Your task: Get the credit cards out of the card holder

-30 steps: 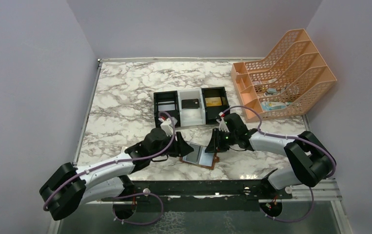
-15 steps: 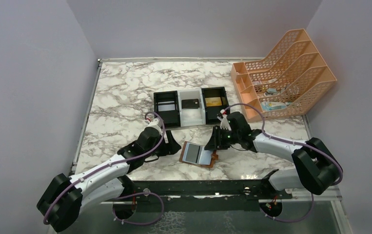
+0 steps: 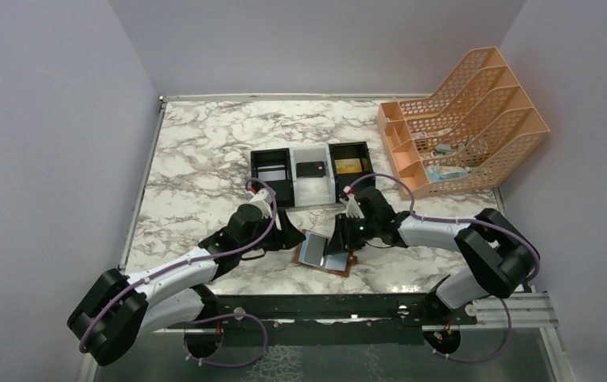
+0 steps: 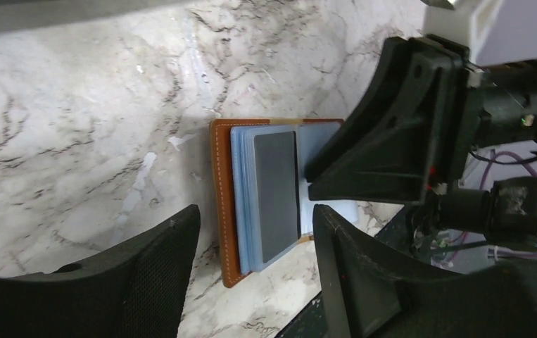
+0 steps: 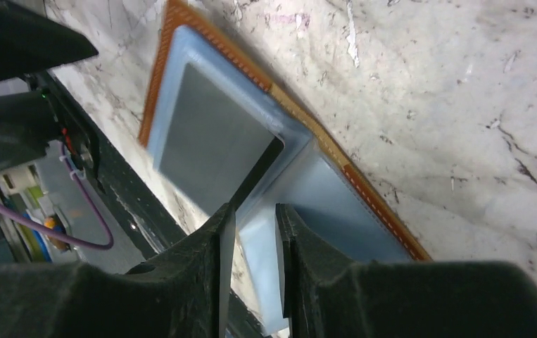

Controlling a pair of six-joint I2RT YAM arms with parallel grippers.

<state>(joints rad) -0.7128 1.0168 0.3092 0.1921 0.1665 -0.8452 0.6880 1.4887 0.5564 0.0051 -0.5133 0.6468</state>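
The brown card holder [image 3: 306, 258] lies open near the front table edge. Its pale blue pockets face up, with a grey card [image 4: 276, 190] in the top one. My left gripper [image 4: 251, 278] is open and empty, low over the holder's left side [image 4: 219, 204]. My right gripper [image 5: 253, 222] is over the holder's right half [image 5: 381, 208]. Its jaws are slightly open above a flat pale blue pocket leaf [image 5: 321, 190], with nothing between them. I cannot tell whether a card is in that leaf. In the top view the left gripper [image 3: 286, 231] and right gripper [image 3: 337, 245] flank the holder.
A black-and-white three-compartment tray [image 3: 254, 179] stands just behind the grippers, with a gold card [image 3: 348, 165] in its right compartment. An orange file rack [image 3: 467, 119] stands at the back right. The black front rail [image 3: 324, 306] runs close to the holder.
My left gripper pulled back off the holder, then edged toward it again. My right gripper moved left over the holder's right half. The holder stays open in about the same place.
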